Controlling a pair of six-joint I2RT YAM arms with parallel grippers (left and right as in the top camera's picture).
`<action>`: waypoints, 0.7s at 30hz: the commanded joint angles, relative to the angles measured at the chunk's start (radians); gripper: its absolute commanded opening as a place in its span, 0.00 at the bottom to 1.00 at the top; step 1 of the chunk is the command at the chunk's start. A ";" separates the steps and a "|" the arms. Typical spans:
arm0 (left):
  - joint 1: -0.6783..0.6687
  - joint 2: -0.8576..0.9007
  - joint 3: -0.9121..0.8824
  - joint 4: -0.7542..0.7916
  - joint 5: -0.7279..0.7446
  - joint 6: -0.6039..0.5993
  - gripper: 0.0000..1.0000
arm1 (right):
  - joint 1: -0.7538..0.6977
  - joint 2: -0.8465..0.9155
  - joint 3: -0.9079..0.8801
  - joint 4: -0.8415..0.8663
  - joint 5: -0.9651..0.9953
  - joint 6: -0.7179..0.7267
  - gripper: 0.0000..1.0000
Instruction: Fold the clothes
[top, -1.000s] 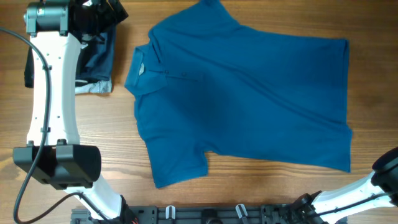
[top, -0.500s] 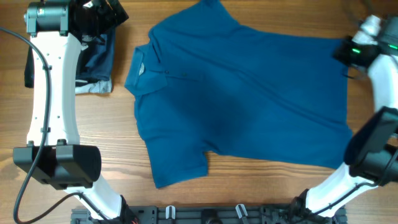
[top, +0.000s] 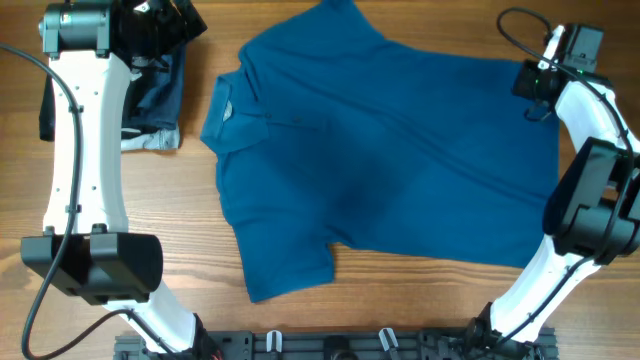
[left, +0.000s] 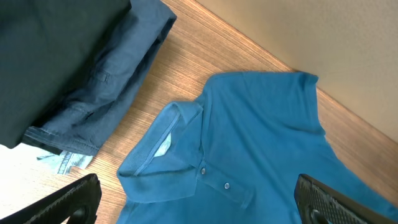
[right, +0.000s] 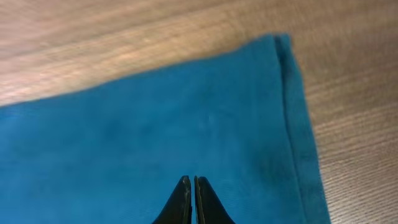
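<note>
The polo shirt (top: 390, 160) lies spread front-up across the desk (top: 180, 220), with its collar toward our left arm. Our right end effector (right: 191, 186) hangs over a hem corner with its fingers pressed together and holding nothing. If it comes down like this, it may shove the cloth into wrinkles instead of pinching it. Our left end effector (left: 196, 202) is spread wide and empty near the folded dark garments (left: 62, 62), and it could snag them. A pale tag (left: 163, 146) shows inside the collar, but we can read no writing on it.
</note>
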 joint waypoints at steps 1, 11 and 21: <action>-0.001 0.005 -0.004 0.000 0.005 -0.004 1.00 | -0.030 0.057 0.018 0.013 0.007 -0.013 0.04; -0.001 0.005 -0.004 0.000 0.005 -0.004 1.00 | -0.047 0.164 0.018 0.126 -0.006 -0.025 0.04; -0.001 0.005 -0.004 0.000 0.005 -0.004 1.00 | -0.083 0.333 0.018 0.224 0.024 -0.035 0.04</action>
